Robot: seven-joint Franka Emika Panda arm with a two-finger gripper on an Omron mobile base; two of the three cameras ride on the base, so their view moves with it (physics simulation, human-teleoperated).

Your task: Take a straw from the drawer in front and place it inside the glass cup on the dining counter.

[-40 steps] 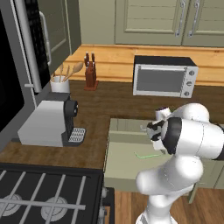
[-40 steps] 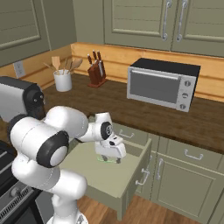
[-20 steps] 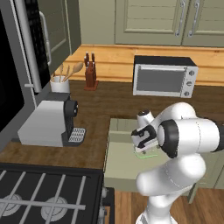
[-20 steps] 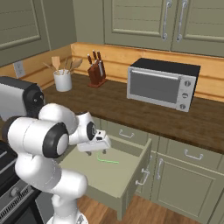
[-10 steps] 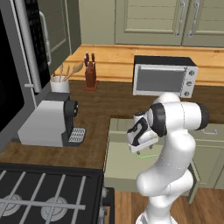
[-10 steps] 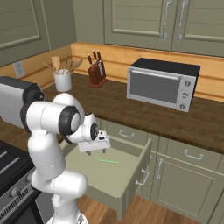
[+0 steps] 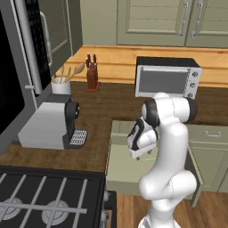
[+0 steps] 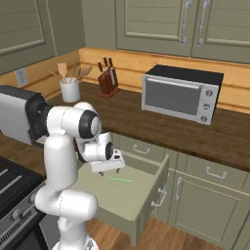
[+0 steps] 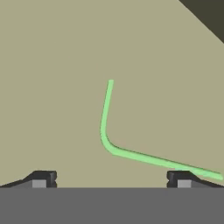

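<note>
Kitchen cabinetry surrounds the pulled-out drawer (image 8: 146,193), which exposes the straw (image 9: 131,154) lying flat on its pale floor, directly under my tool (image 9: 111,177). Fingers are spread wide, gripping nothing. I have the arm folded forward, wrist pointing down into the drawer.

From the left base view, our white arm covers most of the thin light-green straw (image 7: 148,159). In the hand view its far end (image 9: 131,153) seems to pass behind our end effector's (image 9: 111,179) right fingertip (image 9: 181,178).
</note>
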